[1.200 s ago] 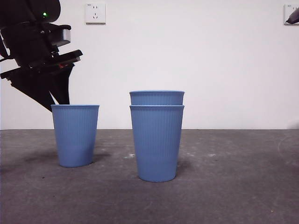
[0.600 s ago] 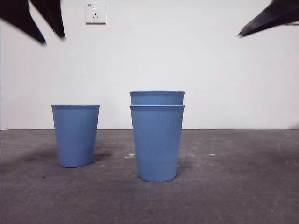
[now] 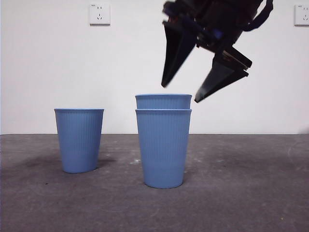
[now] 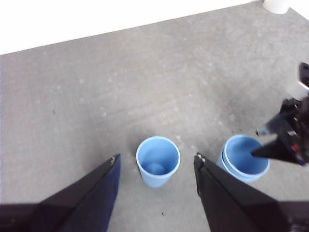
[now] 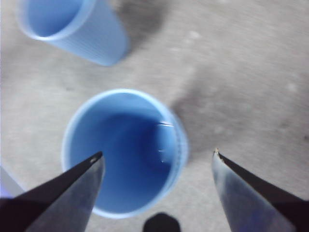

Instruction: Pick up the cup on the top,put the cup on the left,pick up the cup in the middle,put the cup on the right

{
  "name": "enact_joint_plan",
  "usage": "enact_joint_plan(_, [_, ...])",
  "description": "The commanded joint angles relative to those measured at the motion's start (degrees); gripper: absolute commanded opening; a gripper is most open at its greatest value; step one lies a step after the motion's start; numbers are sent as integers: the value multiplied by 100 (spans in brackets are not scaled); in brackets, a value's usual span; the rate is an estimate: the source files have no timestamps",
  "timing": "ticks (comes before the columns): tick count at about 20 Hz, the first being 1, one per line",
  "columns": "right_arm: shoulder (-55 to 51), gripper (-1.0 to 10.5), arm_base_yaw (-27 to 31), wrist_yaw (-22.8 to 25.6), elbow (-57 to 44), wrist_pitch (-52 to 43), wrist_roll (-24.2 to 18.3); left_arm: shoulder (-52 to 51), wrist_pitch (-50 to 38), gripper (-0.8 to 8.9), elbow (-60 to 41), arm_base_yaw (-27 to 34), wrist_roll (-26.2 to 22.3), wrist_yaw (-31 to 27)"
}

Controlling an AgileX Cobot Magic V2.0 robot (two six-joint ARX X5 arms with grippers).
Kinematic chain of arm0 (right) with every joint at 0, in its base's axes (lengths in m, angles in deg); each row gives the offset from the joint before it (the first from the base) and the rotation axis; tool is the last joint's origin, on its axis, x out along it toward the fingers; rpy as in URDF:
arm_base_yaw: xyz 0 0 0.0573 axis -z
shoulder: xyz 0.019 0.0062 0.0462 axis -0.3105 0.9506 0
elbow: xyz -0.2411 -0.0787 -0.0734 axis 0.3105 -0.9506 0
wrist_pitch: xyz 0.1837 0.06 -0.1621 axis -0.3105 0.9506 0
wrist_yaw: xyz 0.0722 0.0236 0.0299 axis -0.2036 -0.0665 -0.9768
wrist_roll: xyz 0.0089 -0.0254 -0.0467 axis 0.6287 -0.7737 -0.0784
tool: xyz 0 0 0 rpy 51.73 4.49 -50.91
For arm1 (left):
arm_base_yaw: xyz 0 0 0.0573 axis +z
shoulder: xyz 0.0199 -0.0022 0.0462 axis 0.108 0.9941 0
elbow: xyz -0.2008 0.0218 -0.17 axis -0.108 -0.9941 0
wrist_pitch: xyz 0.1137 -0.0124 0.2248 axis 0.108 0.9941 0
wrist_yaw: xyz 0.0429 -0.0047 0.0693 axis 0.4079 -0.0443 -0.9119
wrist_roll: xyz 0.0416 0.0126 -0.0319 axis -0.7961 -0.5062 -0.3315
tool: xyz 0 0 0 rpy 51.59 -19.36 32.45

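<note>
Two blue ribbed cups stand nested in the middle: the inner cup (image 3: 163,101) sits in the outer cup (image 3: 163,150). A single blue cup (image 3: 79,140) stands upright to their left. My right gripper (image 3: 180,94) is open just above the nested cups' rim, one jaw over the opening, one outside the right side. The right wrist view shows its jaws (image 5: 157,152) spread over the nested cups (image 5: 120,145), with the single cup (image 5: 72,29) beyond. My left gripper (image 4: 157,156) is open and empty, high above the single cup (image 4: 158,162); it is out of the front view.
The dark grey table (image 3: 241,193) runs to a white wall with two sockets (image 3: 99,14) (image 3: 301,14). The left wrist view shows the nested cups (image 4: 244,157) with the right gripper (image 4: 285,140) over them, and a white object (image 4: 276,5) at the table's far edge.
The left arm has risen from the single cup and left the front view. The right arm has come in from the top right and dropped over the nested cups.
</note>
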Motion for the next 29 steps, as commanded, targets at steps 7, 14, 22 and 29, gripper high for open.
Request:
enact_joint_plan(7, [197, 215, -109, -2, 22, 59, 118, -98, 197, 260, -22, -2, -31, 4])
enact_joint_plan(14, [208, 117, -109, 160, 22, -22, 166, -101, 210, 260, -22, -2, -31, 4])
enact_joint_plan(22, [208, -17, -105, 267, 22, -48, 166, -96, 210, 260, -22, -2, -31, 4])
enact_joint_plan(29, [17, -17, -107, 264, 28, -111, 186, -96, 214, 260, -22, -2, -31, 4])
